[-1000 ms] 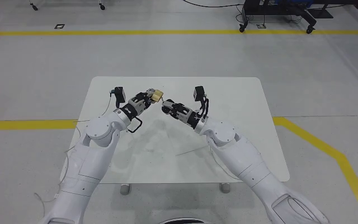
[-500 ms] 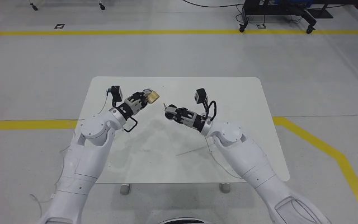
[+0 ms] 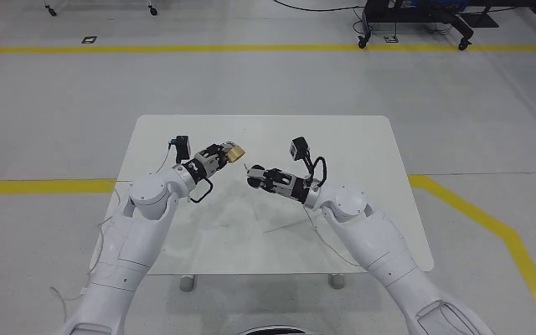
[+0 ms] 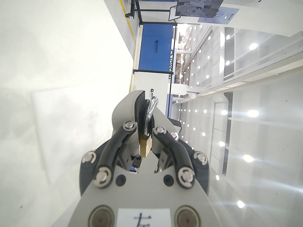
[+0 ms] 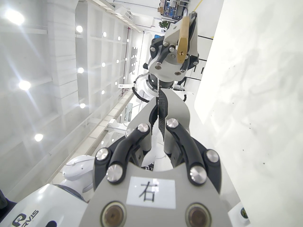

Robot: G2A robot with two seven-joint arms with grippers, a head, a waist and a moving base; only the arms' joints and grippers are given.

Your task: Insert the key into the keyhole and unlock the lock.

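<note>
Black-padded fingers of our right gripper (image 5: 159, 98) are pinched tight on the key (image 5: 157, 87), a thin metal blade that pokes out past the fingertips, edge-on in the right wrist view. Just beyond it, across a small gap, we see the left gripper (image 4: 148, 105) clamped on the silver shackle (image 4: 151, 109) of the lock (image 4: 145, 146). The brass body sticks out of the claw and hangs free in the air. Its end face with the keyhole (image 5: 181, 53) is turned toward the key. The key tip is near the lock but apart from it, not in the keyhole. From above, both claws meet over the middle of the white table (image 3: 360, 142), lifted off its surface. Farther off, a yellow line (image 3: 251, 48) crosses the grey floor.
</note>
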